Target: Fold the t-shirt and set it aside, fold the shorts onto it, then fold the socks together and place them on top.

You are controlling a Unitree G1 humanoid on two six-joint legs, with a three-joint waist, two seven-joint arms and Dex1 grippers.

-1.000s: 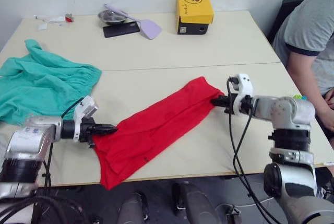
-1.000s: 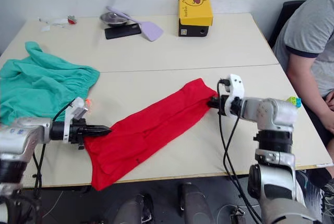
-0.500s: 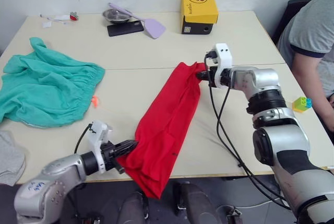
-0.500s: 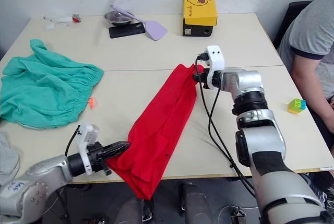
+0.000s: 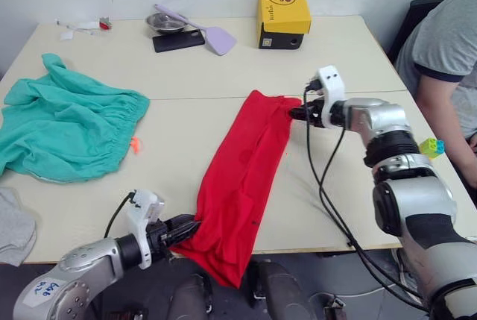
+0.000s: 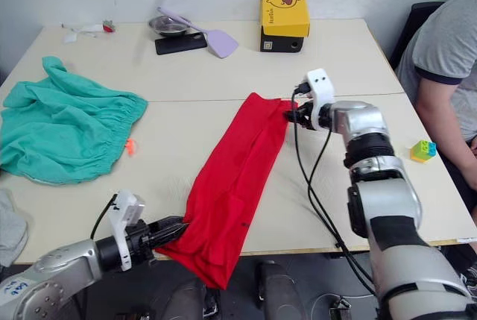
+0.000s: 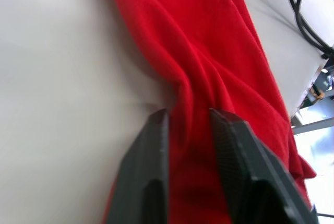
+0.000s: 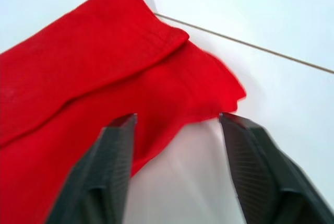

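t-shirt (image 5: 242, 171): plain bright red, no pattern.
shorts (image 5: 63, 130): teal-green, plain; orange drawstring tip (image 5: 136, 144) at the edge facing the t-shirt.
socks (image 5: 13, 224): light grey, plain.
table (image 5: 186, 74): pale cream, unpatterned.
box (image 5: 281, 19): yellow top with a dark cartoon face, black base.
spatula (image 5: 212, 36): lilac.
phone (image 5: 177, 39): black.
bowl (image 5: 165, 22): silver metal.
toy block (image 5: 431, 147): green, yellow and blue.
left gripper (image 7: 188, 125): black fingers.
right gripper (image 8: 177, 119): black fingers.

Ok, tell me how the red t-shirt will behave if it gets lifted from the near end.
The t-shirt is probably floppy: it lies creased, its near end drooping over the table edge. It likely bunches where pinched, as in the left gripper. It seems light, so it should drag easily.
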